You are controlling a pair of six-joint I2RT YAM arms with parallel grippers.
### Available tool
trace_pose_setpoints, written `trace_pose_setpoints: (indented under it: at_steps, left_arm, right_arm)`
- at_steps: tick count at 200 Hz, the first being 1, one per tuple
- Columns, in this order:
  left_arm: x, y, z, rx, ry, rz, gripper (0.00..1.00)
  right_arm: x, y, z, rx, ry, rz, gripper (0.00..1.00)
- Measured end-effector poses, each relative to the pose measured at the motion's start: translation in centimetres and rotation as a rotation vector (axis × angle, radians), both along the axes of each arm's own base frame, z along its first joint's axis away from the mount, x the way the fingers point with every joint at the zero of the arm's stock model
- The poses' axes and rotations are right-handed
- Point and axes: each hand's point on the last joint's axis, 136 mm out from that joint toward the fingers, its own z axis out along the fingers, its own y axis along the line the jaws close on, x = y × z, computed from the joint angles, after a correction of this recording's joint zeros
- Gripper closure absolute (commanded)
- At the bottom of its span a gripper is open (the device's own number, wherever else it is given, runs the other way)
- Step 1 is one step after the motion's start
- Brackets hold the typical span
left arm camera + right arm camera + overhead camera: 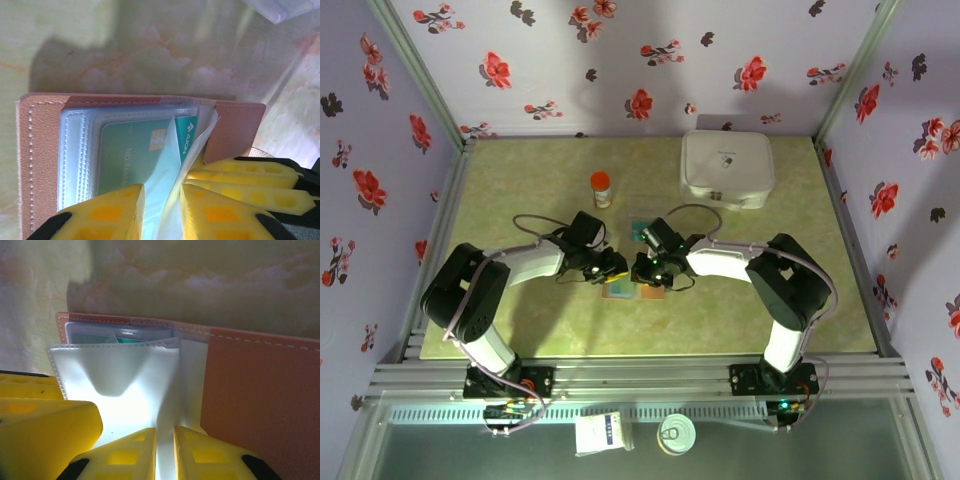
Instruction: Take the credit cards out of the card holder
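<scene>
Legend: my two grippers meet over the open card holder [42,160], which lies flat on the table [520,320] about mid-width and somewhat toward the near edge, with its brown covers spread and its clear sleeves uppermost. My right gripper [165,436] reaches in from the right. It is clenched on a clear sleeve leaf [115,375], raising it into a tent (the film narrows to a crease just where it enters the pads). My left gripper [162,195] reaches in from the left, jaws a little apart, with a sleeve edge running up through the gap. Whether they pinch that film or merely straddle it I cannot tell. The relation that matters is this: the chip-bearing teal card [132,155] sits in its sleeve just beyond my left fingertips. Judging by the print, its long axis points toward those jaws. A brighter teal strip of the same card [186,137] shows past the sleeve's edge, nearer the spine. The card is pocketed and not out. My left jaws are the nearer and better aligned, so I judge the draw falls to them, along the card's length, with the right keeping the leaf clear.
</scene>
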Motion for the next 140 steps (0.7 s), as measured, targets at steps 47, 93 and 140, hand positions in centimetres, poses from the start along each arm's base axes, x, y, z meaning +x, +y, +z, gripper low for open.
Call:
trace_pose_setpoints:
  at_steps: [47, 93, 140]
  left_arm:
    - [0.2, -0.4, 0.4, -0.025, -0.004, 0.0, 0.75]
    - [0.1, -1.1, 1.0, -0.045, -0.003, -0.012, 0.72]
    - [0.2, -3.5, 3.0, -0.089, -0.041, -0.061, 0.68]
  right_arm:
    - [0.3, -0.2, 1.7, 0.018, -0.03, -0.009, 0.81]
    - [0.9, -1.4, 3.4, 0.016, -0.066, -0.042, 0.81]
    - [1.7, -4.4, 5.8, -0.002, -0.126, -0.112, 0.8]
